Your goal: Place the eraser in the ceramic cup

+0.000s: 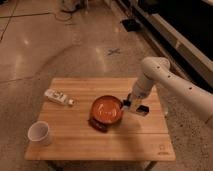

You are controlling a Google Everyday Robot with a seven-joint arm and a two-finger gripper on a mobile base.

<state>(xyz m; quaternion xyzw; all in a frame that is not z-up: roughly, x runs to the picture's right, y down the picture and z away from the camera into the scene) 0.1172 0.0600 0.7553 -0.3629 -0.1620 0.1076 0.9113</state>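
The eraser [97, 124] is a dark flat block held in my gripper's closed fingers, just right of the orange-red bowl [106, 110]. The white ceramic cup [40, 133] stands upright near the table's front-left corner, far from the eraser. My gripper [135, 107] hangs from the white arm [165, 75] just right of the bowl, well above the table, well right of the cup. It stands over the spot where the small blue block lay, and the block is hidden.
A white elongated item with dark markings [59, 97] lies at the table's back left. The table stands on a shiny concrete floor with a dark machine base along the right.
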